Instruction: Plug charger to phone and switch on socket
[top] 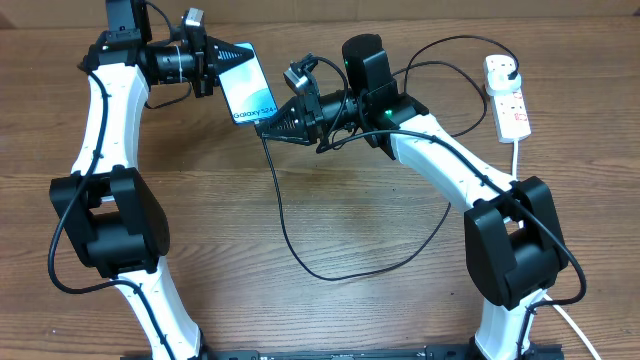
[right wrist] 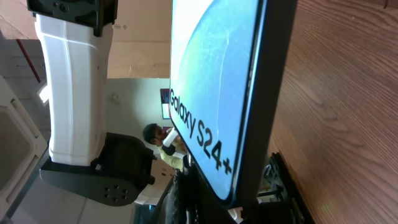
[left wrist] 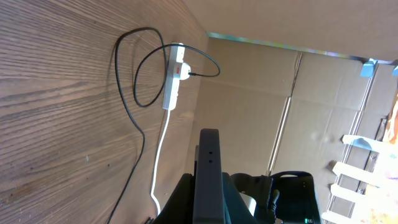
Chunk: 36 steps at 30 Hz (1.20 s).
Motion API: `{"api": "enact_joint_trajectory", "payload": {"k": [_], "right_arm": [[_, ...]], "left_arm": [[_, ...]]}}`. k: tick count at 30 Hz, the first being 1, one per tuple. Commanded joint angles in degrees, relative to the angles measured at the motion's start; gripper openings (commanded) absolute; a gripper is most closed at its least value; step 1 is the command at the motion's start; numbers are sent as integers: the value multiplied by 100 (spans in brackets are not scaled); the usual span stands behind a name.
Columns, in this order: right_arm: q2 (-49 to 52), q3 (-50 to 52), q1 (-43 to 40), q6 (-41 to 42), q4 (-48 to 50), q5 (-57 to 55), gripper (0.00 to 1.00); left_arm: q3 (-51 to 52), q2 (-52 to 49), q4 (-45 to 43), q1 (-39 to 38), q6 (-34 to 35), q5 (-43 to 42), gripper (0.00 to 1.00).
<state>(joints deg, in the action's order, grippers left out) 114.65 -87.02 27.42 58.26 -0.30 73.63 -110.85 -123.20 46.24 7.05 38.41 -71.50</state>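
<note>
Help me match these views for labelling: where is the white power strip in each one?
Overhead: power strip, top right, at the far edge of the table.
Left wrist: power strip, upper centre, by the cardboard wall.
Right wrist: not in it.
Shared landmark: the phone, in all three.

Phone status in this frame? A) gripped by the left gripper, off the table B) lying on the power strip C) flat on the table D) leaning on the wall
A: the left gripper is shut on the top end of the phone and holds it above the table, while the right gripper, with the charger cable trailing from it, sits at the phone's lower end.
</note>
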Motion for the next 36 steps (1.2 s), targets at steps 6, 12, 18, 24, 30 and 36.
{"api": "enact_joint_trajectory", "payload": {"k": [6, 12, 18, 24, 30, 36], "right_arm": [[35, -107, -7, 7, -2, -197, 4], [35, -107, -7, 4, -39, -195, 4], [35, -107, -7, 4, -63, -157, 4], [35, -107, -17, 4, -59, -155, 4], [35, -107, -17, 7, 22, -98, 4], [35, -107, -17, 4, 26, -44, 4]], "left_arm": [[-85, -13, 17, -22, -114, -354, 4], [-85, -13, -87, -4, -111, -472, 4], [-85, -13, -142, 103, -72, -503, 5], [-85, -13, -144, 107, -116, -494, 5], [-85, -13, -142, 103, -116, -433, 4], [-85, -13, -98, 101, -114, -302, 4]]}}
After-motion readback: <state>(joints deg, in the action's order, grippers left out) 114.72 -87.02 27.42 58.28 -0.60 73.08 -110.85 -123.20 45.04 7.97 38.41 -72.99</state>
